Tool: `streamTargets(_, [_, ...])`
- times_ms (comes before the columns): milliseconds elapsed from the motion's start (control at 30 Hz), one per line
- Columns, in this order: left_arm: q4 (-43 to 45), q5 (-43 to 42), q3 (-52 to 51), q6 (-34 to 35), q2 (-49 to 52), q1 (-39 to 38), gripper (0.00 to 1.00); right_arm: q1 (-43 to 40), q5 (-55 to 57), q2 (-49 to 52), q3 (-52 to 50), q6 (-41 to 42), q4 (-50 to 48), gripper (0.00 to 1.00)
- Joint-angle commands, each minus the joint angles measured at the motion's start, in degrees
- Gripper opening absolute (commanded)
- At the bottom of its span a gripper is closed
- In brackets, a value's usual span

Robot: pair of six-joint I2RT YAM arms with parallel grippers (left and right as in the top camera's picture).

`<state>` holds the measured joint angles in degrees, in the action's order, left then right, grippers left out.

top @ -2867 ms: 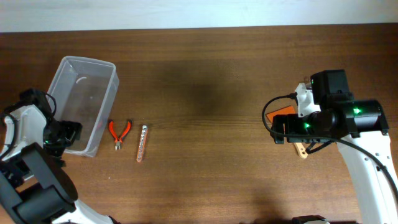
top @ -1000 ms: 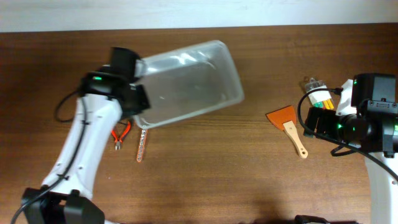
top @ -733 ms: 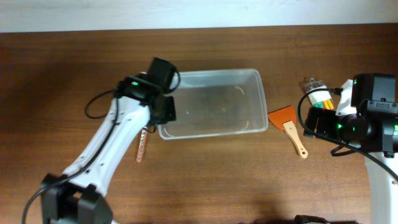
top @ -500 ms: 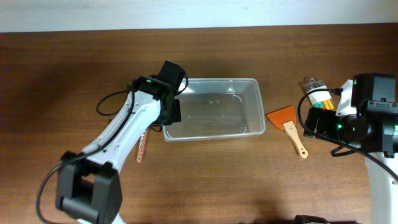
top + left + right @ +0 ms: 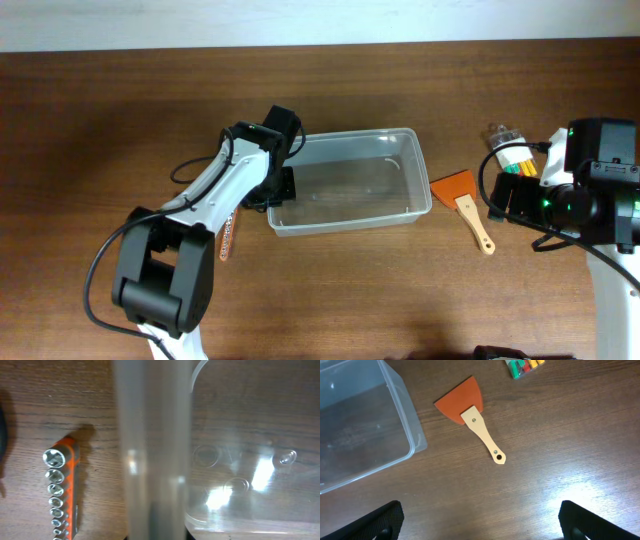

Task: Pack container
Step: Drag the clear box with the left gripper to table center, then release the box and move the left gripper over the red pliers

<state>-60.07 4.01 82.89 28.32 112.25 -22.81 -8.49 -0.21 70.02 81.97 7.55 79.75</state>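
Note:
The container (image 5: 352, 180), a clear rectangular tub, sits in the middle of the table with nothing inside it. My left gripper (image 5: 282, 187) is shut on its left end wall. In the left wrist view that wall (image 5: 152, 450) runs upright between the jaws of my left gripper (image 5: 155, 536), and the tub floor (image 5: 250, 460) lies to its right. My right gripper (image 5: 506, 198) hovers open at the table's right side; in its wrist view the right gripper (image 5: 482, 525) holds nothing, with bare wood beneath it.
An orange scraper (image 5: 463, 197) with a wooden handle lies just right of the tub, the scraper (image 5: 470, 414) close to the tub's corner (image 5: 415, 435). A pack of coloured sticks (image 5: 514, 156) lies beyond it. An orange socket rail (image 5: 62, 491) lies left of the tub.
My left gripper has dragged the container from the far left to the middle, turning it lengthwise. In the last half second it moved and twisted slightly. The right arm backed off earlier, then held still.

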Motion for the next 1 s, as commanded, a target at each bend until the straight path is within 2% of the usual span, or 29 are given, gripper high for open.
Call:
streamTargets(0, [-1.25, 4.92, -0.35, -0.83, 2.56, -0.02, 0.13, -0.24, 0.72, -0.24, 0.87, 0.39, 0.0, 0.99])
streamTargets(33, [-1.27, 4.94, -0.35, -0.83, 2.56, -0.02, 0.21, -0.24, 0.72, -0.24, 0.87, 0.39, 0.0, 0.99])
streamTargets(67, [-1.42, 4.9, -0.35, -0.81, 2.56, -0.02, 0.33, -0.24, 0.72, -0.24, 0.87, 0.39, 0.0, 0.99])
streamTargets(133, [-1.66, 4.9, -0.35, -0.83, 2.56, -0.02, 0.4, -0.24, 0.72, -0.24, 0.87, 0.39, 0.04, 0.99])
streamTargets(233, [-1.66, 4.92, -0.35, -0.85, 2.56, -0.02, 0.43, -0.24, 0.72, -0.24, 0.87, 0.39, 0.02, 0.99])
streamTargets(567, [-1.88, 5.18, 1.07, -2.82, 2.45, -0.02, 0.43, -0.24, 0.72, -0.24, 0.87, 0.39, 0.0, 0.99])
streamTargets(733, [-5.64, 12.28, 6.6, -3.45, 1.03, -0.02, 0.43, -0.24, 0.72, -0.24, 0.87, 0.39, -0.02, 0.99])
streamTargets(867, [-8.52, 13.38, 13.6, -8.46, -1.64, -0.02, 0.44, -0.24, 0.72, -0.24, 0.87, 0.39, -0.02, 0.99])
streamTargets(967, [-10.01, 12.81, 19.58, -16.61, -5.6, -0.02, 0.49, -0.24, 0.72, -0.24, 0.87, 0.39, 0.0, 0.99])
